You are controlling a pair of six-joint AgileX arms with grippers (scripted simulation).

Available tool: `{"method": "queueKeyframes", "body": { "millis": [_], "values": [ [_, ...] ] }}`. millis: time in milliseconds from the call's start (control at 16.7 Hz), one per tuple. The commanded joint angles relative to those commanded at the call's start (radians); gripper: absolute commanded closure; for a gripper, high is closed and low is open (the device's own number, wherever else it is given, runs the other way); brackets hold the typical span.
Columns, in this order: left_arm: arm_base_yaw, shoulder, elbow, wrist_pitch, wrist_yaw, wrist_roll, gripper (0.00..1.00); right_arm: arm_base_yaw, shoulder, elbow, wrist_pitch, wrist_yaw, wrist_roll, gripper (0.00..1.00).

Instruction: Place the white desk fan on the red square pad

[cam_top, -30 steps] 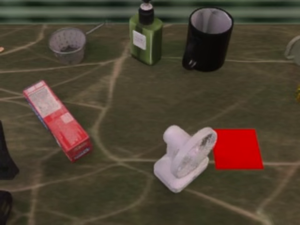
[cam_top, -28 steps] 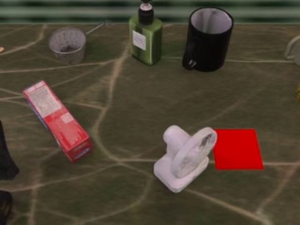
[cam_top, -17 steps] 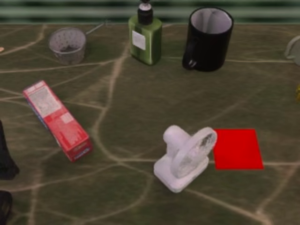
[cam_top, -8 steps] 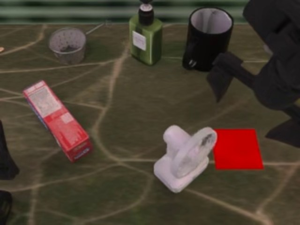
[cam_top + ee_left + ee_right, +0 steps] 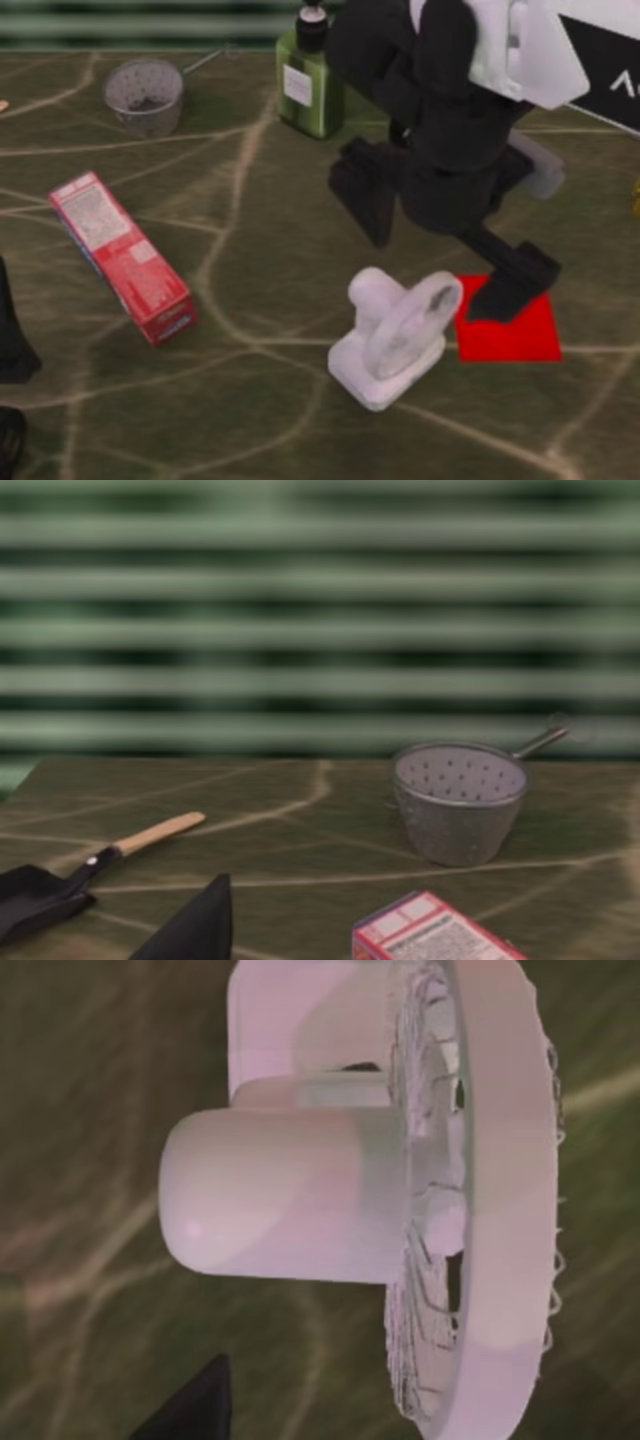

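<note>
The right arm (image 5: pixel 470 90) is matte black with bulky, rounded segments and a white shell panel beside a black panel bearing white lettering. Its right gripper (image 5: pixel 440 240) ends in two blocky black wedge-shaped fingers (image 5: pixel 365 190). The left arm (image 5: pixel 12 345) shows only as plain black shapes at the picture's edge.

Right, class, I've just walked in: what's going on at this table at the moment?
The right arm's tool hangs open above the white desk fan, its fingers spread either side and touching nothing. The fan stands on the table just left of the red square pad, not yet on it. The left arm sits parked at the table's left edge, beyond the red carton.
</note>
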Motion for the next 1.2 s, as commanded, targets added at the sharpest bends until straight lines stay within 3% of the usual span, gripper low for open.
{"method": "queueKeyframes", "body": {
  "millis": [420, 840, 1080, 1200],
  "values": [
    [0.000, 0.000, 0.000, 0.000, 0.000, 0.000, 0.00, 0.001, 0.009, 0.008, -0.003, 0.000, 0.011, 0.00],
    [0.000, 0.000, 0.000, 0.000, 0.000, 0.000, 0.00, 0.006, 0.020, -0.162, 0.176, 0.000, 0.014, 0.00],
    [0.000, 0.000, 0.000, 0.000, 0.000, 0.000, 0.00, 0.007, 0.021, -0.171, 0.185, 0.000, 0.015, 0.00],
    [0.000, 0.000, 0.000, 0.000, 0.000, 0.000, 0.00, 0.007, 0.021, -0.171, 0.185, 0.000, 0.015, 0.15]
  ]
}}
